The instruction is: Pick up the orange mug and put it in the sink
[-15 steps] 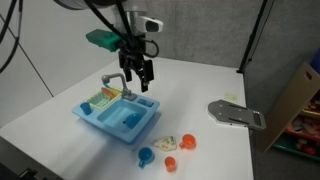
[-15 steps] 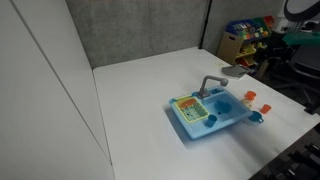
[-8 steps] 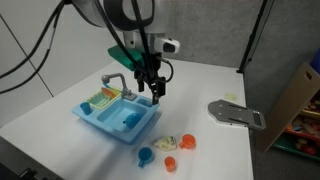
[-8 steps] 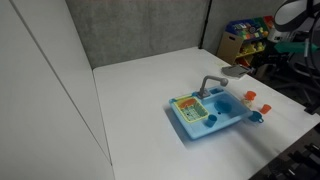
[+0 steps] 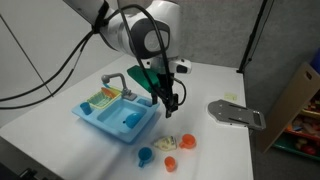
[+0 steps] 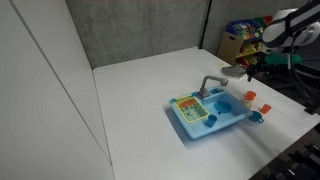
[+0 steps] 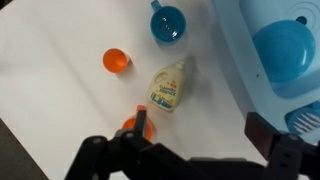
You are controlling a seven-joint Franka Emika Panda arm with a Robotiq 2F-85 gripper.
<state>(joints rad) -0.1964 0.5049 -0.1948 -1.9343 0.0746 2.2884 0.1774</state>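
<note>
The orange mug [image 5: 188, 143] stands on the white table beside a small cream bottle [image 5: 167, 143]. It also shows in an exterior view [image 6: 250, 96]. In the wrist view the orange mug [image 7: 130, 126] is half hidden behind one dark finger [image 7: 143, 122]. My gripper [image 5: 170, 106] hangs open and empty above the table, between the mug and the light blue sink [image 5: 95, 117]. In the wrist view my gripper [image 7: 205, 135] has wide-apart jaws, and the sink [image 7: 240, 45] lies at the right edge. The sink also shows in an exterior view [image 6: 190, 128].
A blue mug [image 5: 146, 155] and a paler orange piece [image 5: 169, 163] sit near the table's front edge; in the wrist view they are the blue mug [image 7: 168, 22] and the orange piece [image 7: 116, 61]. A grey flat tool [image 5: 235, 113] lies to the right. A cardboard box [image 5: 300, 95] stands off the table.
My gripper has moved from above the sink's far side toward the toys and come lower. It stays open. The mugs and bottle have not moved.
</note>
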